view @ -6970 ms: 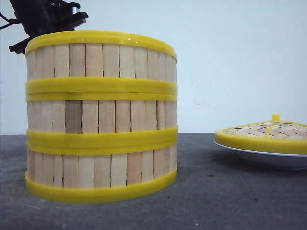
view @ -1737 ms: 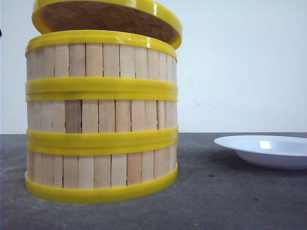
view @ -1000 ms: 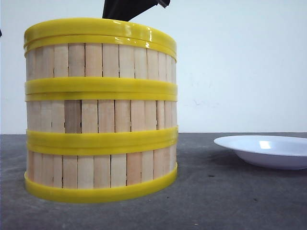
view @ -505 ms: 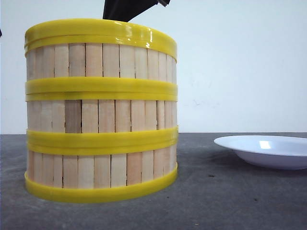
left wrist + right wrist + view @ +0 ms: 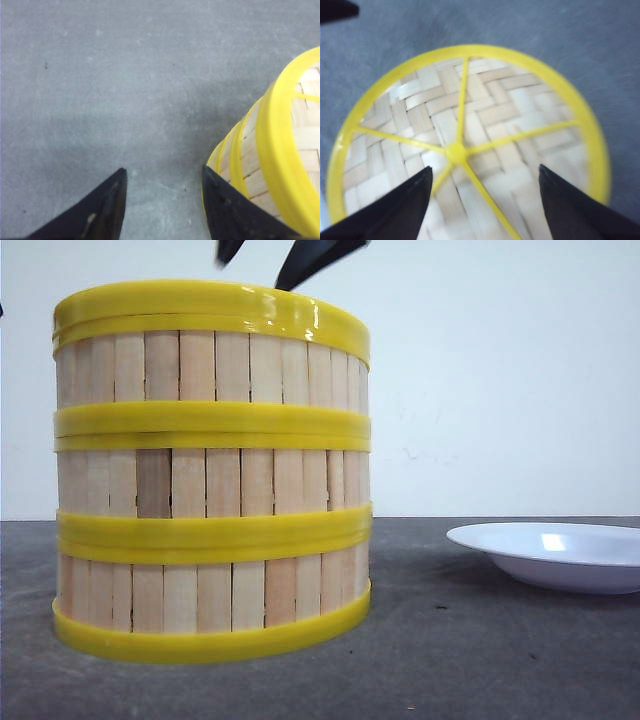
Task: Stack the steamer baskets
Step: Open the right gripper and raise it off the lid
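Note:
Three steamer baskets (image 5: pixel 210 480) stand stacked at the left of the table, slat walls and yellow rims lined up. The woven yellow-rimmed lid (image 5: pixel 485 110) lies on the top basket, its rim (image 5: pixel 210 300) flush with the stack. My right gripper (image 5: pixel 484 169) hovers open just above the lid, one finger on each side of the knob (image 5: pixel 455 151), touching nothing. Its fingers (image 5: pixel 315 258) show above the stack in the front view. My left gripper (image 5: pixel 162 172) is open over bare table beside the stack (image 5: pixel 250 165), holding nothing.
An empty white plate (image 5: pixel 550 555) sits on the dark grey table (image 5: pixel 450 660) at the right. A plain white wall stands behind.
The lid went from the plate onto the stack. In the last half second the right gripper's fingers spread apart and let go of the lid. The stack has not moved.

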`<action>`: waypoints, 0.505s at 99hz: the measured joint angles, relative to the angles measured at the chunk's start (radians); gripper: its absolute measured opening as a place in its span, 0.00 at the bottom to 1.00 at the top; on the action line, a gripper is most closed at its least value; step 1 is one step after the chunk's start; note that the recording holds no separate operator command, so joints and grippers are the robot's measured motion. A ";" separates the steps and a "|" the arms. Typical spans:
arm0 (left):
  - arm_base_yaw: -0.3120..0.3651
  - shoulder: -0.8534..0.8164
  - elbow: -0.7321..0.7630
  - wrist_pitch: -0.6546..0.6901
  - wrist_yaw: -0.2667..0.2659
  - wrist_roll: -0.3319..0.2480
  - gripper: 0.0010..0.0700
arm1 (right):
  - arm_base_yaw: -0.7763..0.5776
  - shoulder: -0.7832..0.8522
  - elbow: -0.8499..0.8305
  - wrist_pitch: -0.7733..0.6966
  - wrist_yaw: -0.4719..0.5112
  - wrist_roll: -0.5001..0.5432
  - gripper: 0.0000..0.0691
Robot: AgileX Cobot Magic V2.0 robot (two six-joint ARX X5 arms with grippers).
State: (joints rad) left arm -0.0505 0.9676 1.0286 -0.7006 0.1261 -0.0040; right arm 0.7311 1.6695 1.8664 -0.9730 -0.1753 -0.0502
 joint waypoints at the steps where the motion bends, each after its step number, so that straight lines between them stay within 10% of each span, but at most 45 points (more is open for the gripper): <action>1: 0.000 0.000 0.000 0.000 0.000 0.000 0.39 | -0.005 -0.009 0.000 -0.003 0.001 -0.001 0.60; 50: -0.002 -0.049 -0.038 -0.043 0.002 -0.012 0.39 | -0.385 -0.507 -0.513 0.093 0.023 0.010 0.60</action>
State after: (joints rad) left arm -0.0528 0.9188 0.9905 -0.7441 0.1276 -0.0158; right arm 0.3462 1.1622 1.3529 -0.8799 -0.1528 -0.0402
